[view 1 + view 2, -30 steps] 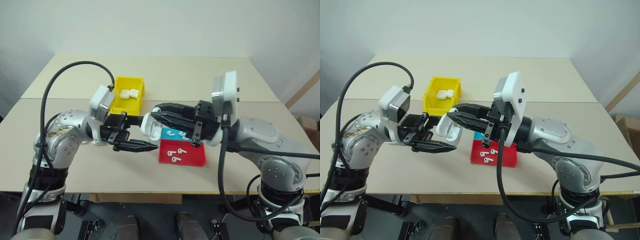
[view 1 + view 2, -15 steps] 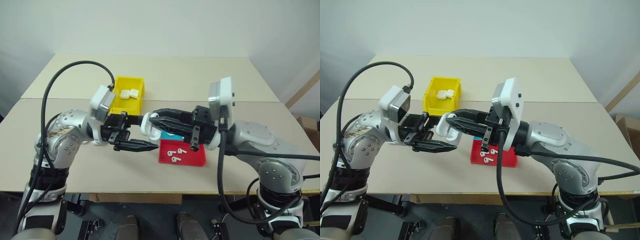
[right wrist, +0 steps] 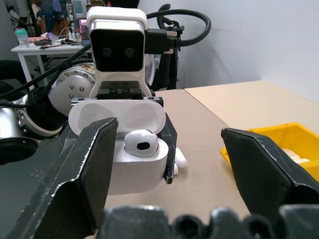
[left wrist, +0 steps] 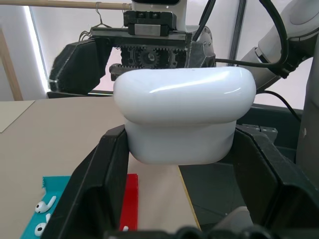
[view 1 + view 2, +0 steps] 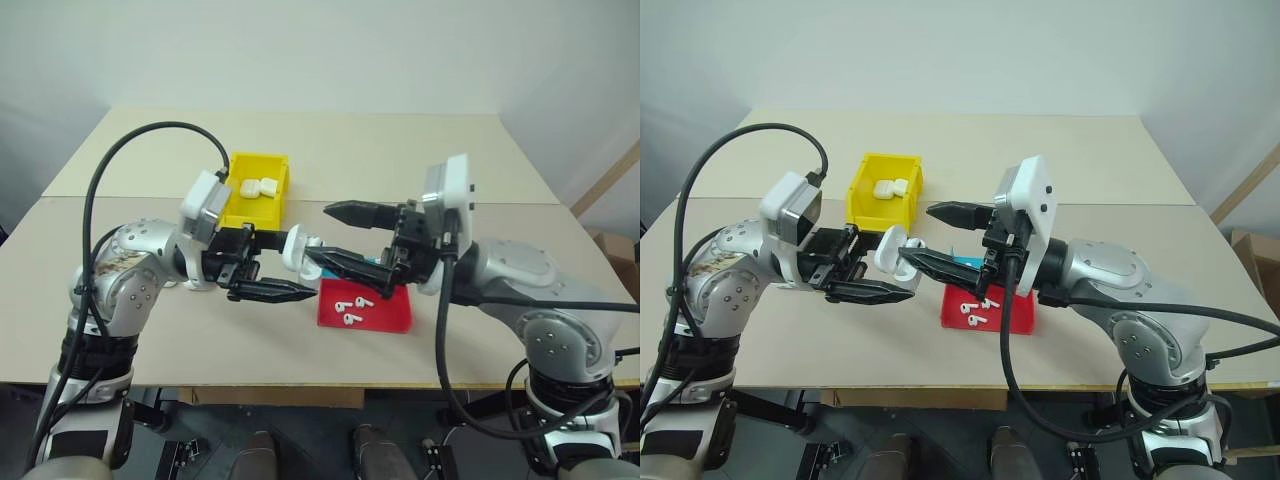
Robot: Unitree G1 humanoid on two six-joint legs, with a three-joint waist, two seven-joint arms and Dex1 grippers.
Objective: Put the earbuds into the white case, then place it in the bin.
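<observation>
My left gripper (image 5: 286, 268) is shut on the white case (image 5: 297, 247), holding it above the table. In the right wrist view the case (image 3: 134, 164) has its lid up and one earbud (image 3: 140, 142) sits in it. My right gripper (image 5: 319, 233) is open. One finger is above the case and the other just beside it, and nothing is between them. Three earbuds (image 5: 350, 305) lie on the red tray (image 5: 388, 316), and more earbuds (image 4: 44, 205) lie on its blue part. The yellow bin (image 5: 256, 158) stands behind the left gripper.
White items (image 5: 260, 187) lie inside the bin. The red and blue tray sits under my right gripper, near the table's front edge. The table (image 5: 400, 150) is bare behind and to the right of the arms.
My right gripper's fingers have spread wide apart at the case; they were nearly closed there before. The left gripper and the case have not moved.
</observation>
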